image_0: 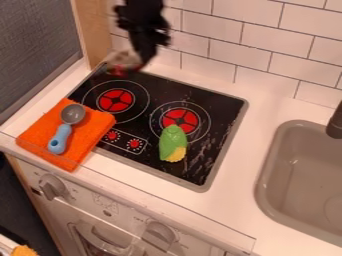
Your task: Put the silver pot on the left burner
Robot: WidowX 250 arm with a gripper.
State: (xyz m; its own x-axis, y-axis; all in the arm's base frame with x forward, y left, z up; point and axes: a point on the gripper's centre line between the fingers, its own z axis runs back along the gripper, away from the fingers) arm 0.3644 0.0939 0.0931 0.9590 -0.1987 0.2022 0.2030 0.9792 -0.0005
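Starting at my far left, a dark wall panel stands beside the worktop, and a wooden post rises at the worktop's back left. Below the worktop's front edge, toward its left end, I can see a knob on the toy oven front.

An orange towel lies close to the worktop's front edge and overlaps the front left corner of the black cooktop. On the towel rests a scoop, its grey bowl toward the back and its light blue handle toward the front edge.

Next comes the left burner, red inside white rings. Beyond it, over the cooktop's back left corner, I have the silver pot up in the air, blurred, with a red reflection low on it. My gripper has the pot pinched by its right side, and the arm comes down to it from the top of my view.

Between the left burner and the cooktop's front edge is a small printed panel with two red dials. Right of that, a toy corn cob lies with its green husk tip over the right burner and its yellow end toward the cooktop's front edge.

At the worktop's right side I see the grey sink, with a dark faucet at its back edge.
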